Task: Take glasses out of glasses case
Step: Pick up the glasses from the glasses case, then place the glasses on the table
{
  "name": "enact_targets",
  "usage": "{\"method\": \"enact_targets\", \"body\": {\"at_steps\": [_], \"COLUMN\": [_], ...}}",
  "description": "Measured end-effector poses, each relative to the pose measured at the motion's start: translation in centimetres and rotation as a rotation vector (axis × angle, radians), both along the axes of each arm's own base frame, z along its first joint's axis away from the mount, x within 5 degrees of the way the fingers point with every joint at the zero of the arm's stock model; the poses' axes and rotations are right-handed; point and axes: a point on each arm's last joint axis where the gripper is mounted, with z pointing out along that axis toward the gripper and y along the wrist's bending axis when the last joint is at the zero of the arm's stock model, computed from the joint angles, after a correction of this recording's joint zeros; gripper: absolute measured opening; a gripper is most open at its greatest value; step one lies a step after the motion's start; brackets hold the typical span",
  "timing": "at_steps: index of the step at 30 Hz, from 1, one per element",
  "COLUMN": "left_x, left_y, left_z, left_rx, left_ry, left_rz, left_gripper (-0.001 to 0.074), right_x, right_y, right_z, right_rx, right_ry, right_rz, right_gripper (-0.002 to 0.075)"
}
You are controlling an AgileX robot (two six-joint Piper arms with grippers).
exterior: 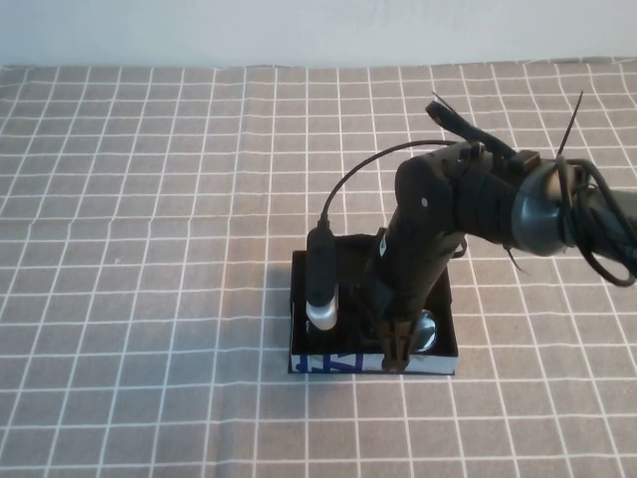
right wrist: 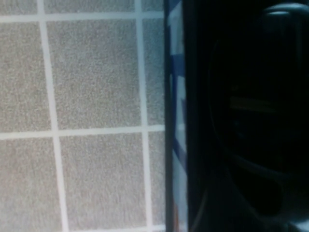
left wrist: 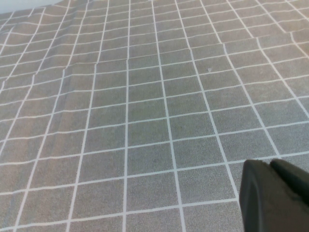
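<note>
On the grey checked tablecloth (exterior: 149,199) the glasses case (exterior: 438,366) sits near the table's middle, slightly toward the robot, light blue front wall facing the camera. Cloth is bare all round it in the high view; nothing else stands nearby.

Right arm (exterior: 468,204) reaches in from the right and drops steeply into the case. Right gripper (exterior: 396,351) is down inside the black tray, close behind the front wall, right of centre. Can't tell whether its fingers are spread or closed; the arm body hides them, and the right wrist view shows only dark interior beside the blue-marked wall.

Left gripper (left wrist: 275,195): only a black tip shows in its own wrist view, over bare cloth. Not visible from above, so parked away from the case. Finger state: closed.

Glasses (exterior: 426,333): only a glint of lens and rim visible beside the right gripper, inside the case at the right end. Rest is hidden under the arm.

Step in hand, as I read it: getting a grip on the frame. Advice:
- pinch the thick rim or bridge, not the lens
- lift straight up until clear of the walls; front wall is just beside the gripper, little slack there
- the shallow case may lift with the glasses if the frame snags
- then move out sideways, plenty of open cloth left and front.
</note>
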Motion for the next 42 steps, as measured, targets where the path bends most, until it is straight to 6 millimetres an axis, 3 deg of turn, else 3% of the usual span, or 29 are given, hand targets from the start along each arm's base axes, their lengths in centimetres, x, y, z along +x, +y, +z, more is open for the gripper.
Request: {"method": "enact_targets", "body": {"at_steps": [3, 9, 18, 22, 28, 35, 42], "left_x": [0.0, 0.0, 0.0, 0.0, 0.0, 0.0, 0.0], "left_y": [0.0, 0.0, 0.0, 0.0, 0.0, 0.0, 0.0], "left_z": [0.0, 0.0, 0.0, 0.0, 0.0, 0.0, 0.0], "left_rx": [0.0, 0.0, 0.0, 0.0, 0.0, 0.0, 0.0], "left_ry": [0.0, 0.0, 0.0, 0.0, 0.0, 0.0, 0.0], "left_rz": [0.0, 0.0, 0.0, 0.0, 0.0, 0.0, 0.0], "left_gripper": [-0.0005, -0.0005, -0.0005, -0.0005, -0.0005, -0.0005, -0.0005], "right_x": [0.0, 0.2, 1.1, 1.3, 0.1, -4.2, -5.5], "right_y": [0.0, 0.3, 0.8, -1.2, -7.2, -13.5, -14.8], "right_z": [-0.4, 0.7, 7.4, 10.7, 14.1, 12.0, 6.5], "right_rx": [-0.003, 0.011, 0.039, 0.14, 0.277, 0.224, 0.237], "right_ry": [0.008, 0.021, 0.063, 0.098, 0.211, 0.203, 0.157], "right_rz": [-0.001, -0.035, -0.239, -0.484, -0.886, -1.256, -1.394], "right_gripper": [0.0248, 0.0057, 0.0057, 0.0057, 0.0057, 0.0056, 0.0056]}}
